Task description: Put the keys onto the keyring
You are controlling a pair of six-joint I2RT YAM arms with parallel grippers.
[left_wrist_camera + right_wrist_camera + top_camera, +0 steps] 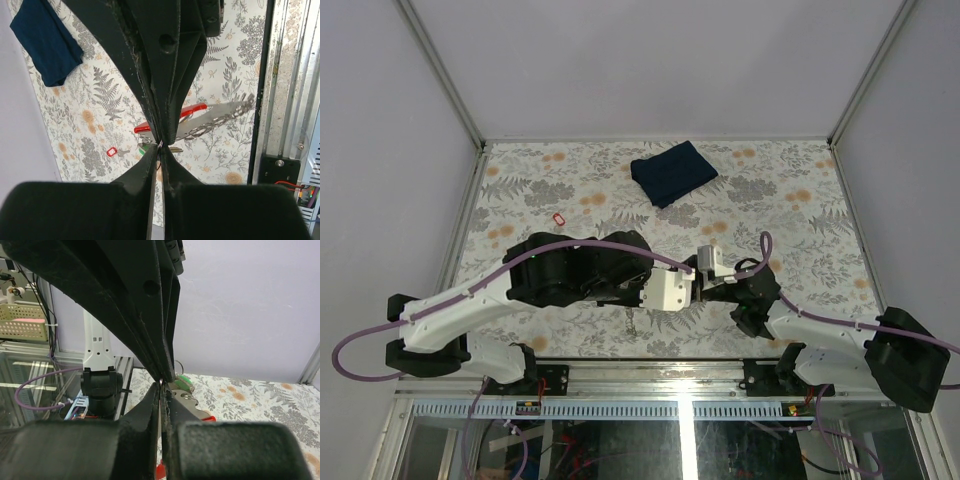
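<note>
- Left gripper: jaws fully closed, tips meeting just beside one green-headed key; whether they pinch anything cannot be told
- Right gripper: jaws fully closed, tips just beside the same key, facing the left tool
- Keyring: one, thin wire ring showing, at the tips of the grippers
- Cloth: one, dark blue, folded, towards the far edge

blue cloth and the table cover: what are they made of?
Dark blue cloth: woven fabric by the look, matte and soft, lying folded with limp edges. Table cover: probably printed vinyl or oilcloth, since it lies flat and unwrinkled with a fern-and-flower print. It could also be paper or fabric; the pictures cannot settle it.
</note>
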